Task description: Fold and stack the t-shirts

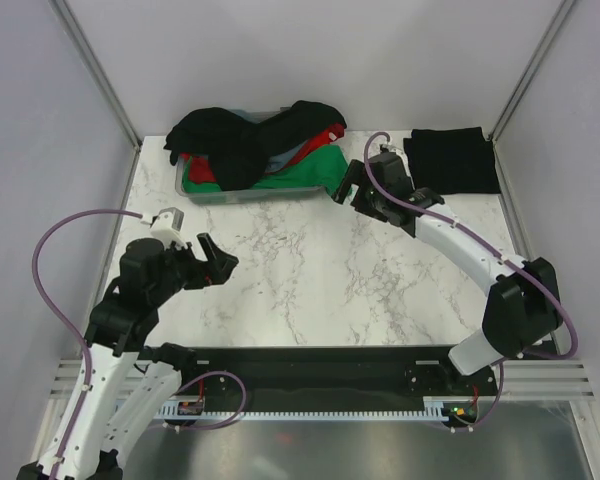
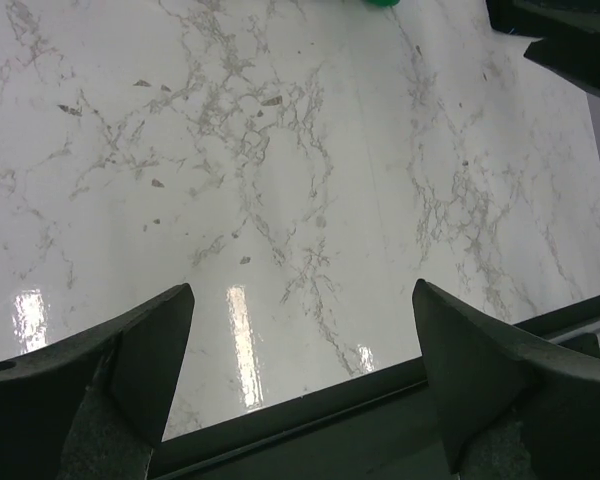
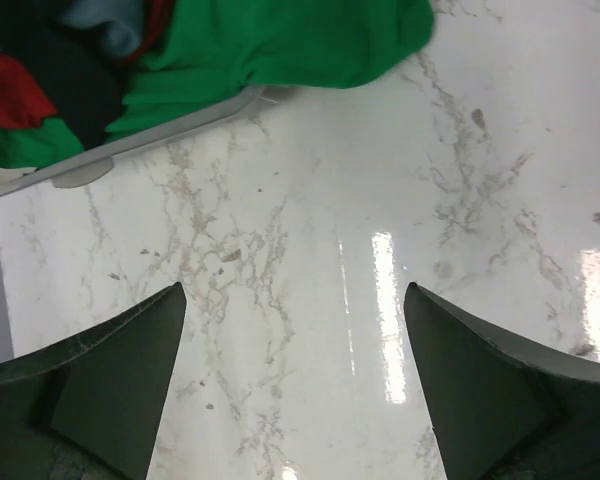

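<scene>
A heap of t-shirts fills a plastic tub (image 1: 192, 190) at the back left: black ones (image 1: 250, 135) on top, a bright green one (image 1: 305, 170) spilling over the tub's right end, and a red one (image 1: 202, 168). A folded black t-shirt (image 1: 450, 158) lies flat at the back right. My right gripper (image 1: 344, 184) is open and empty, just right of the green shirt (image 3: 280, 45), above bare table. My left gripper (image 1: 218, 262) is open and empty over the table's near left part (image 2: 300, 300).
The marble table (image 1: 310, 270) has a black rail (image 1: 320, 360) along its near edge, seen close in the left wrist view (image 2: 310, 410). Grey walls and metal posts enclose the back and sides. The right arm (image 1: 460, 245) stretches across the right half of the table.
</scene>
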